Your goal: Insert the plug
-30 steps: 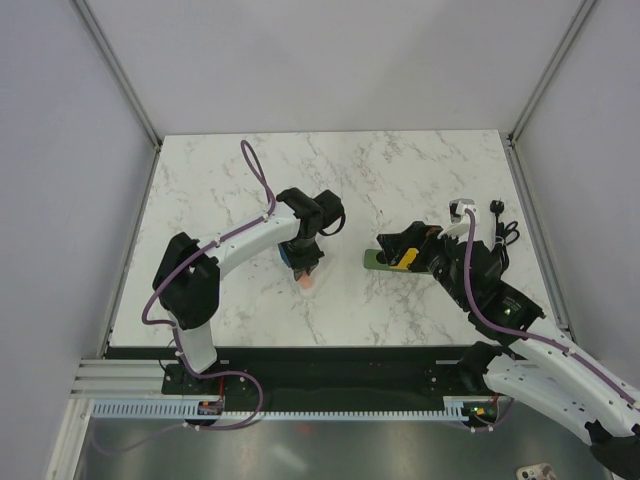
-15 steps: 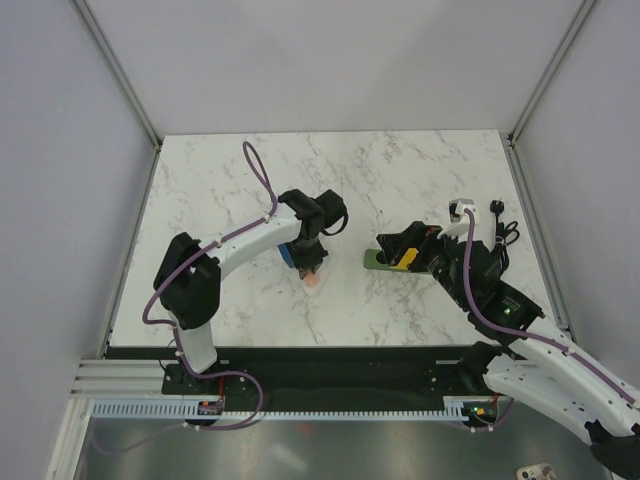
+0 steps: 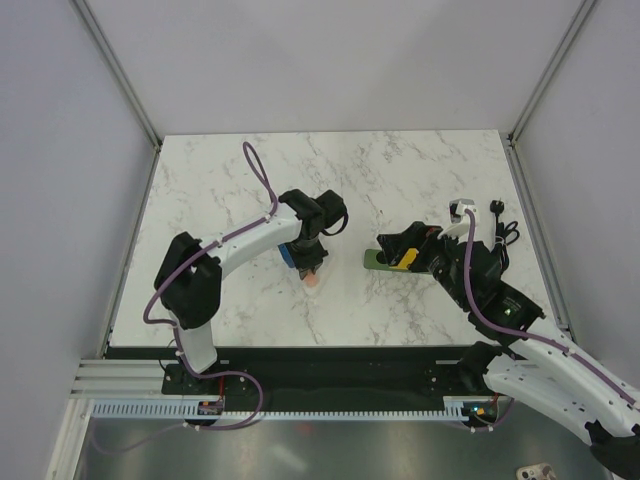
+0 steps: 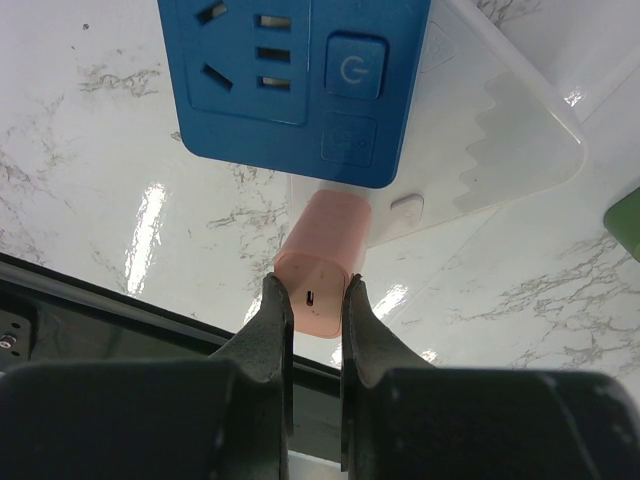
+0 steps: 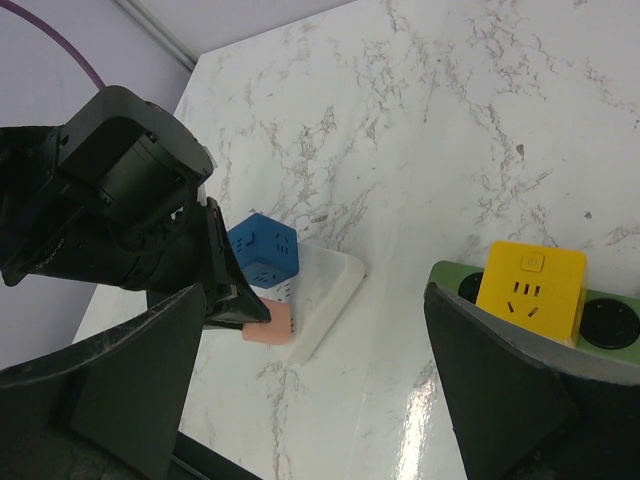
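The yellow plug (image 5: 530, 290) sits on the dark green socket strip (image 5: 610, 325) at the right of the right wrist view; it also shows in the top view (image 3: 407, 258). My right gripper (image 5: 312, 330) is open and empty, with its right finger just in front of the strip and plug. My left gripper (image 4: 312, 300) is shut on a pink block (image 4: 318, 275), which it holds at the edge of a white tray (image 4: 500, 140), right below a blue cube socket (image 4: 295, 80). In the top view the left gripper (image 3: 312, 272) is left of the strip.
A black plug with a thin cord (image 3: 497, 215) and a small white item (image 3: 460, 208) lie at the table's right side. The enclosure walls and frame posts border the marble table (image 3: 230, 180).
The left gripper with the pink block shifted slightly to the right a second ago and has stayed still since. The right arm has not moved.
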`<action>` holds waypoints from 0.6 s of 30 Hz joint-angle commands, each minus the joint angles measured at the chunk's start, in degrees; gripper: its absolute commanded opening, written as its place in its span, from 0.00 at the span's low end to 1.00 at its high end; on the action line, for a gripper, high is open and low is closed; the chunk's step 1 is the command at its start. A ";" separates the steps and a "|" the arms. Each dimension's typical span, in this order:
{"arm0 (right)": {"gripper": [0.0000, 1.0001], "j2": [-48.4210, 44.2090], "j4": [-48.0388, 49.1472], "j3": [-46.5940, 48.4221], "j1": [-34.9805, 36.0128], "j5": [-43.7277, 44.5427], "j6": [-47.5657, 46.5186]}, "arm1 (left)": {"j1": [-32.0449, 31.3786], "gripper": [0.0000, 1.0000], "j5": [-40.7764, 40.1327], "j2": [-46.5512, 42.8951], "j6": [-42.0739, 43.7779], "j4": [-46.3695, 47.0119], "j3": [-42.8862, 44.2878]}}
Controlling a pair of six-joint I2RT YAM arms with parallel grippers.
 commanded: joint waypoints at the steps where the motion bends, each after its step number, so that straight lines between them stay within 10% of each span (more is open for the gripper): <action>1: 0.98 -1.03 -0.29 -0.30 -0.09 1.50 -0.39 | -0.45 0.02 0.14 3.73 -3.27 0.35 -0.50; 18: 0.98 -2.00 -0.91 -0.83 -0.09 2.12 -0.74 | -2.12 0.02 1.91 6.19 -4.07 4.05 -4.46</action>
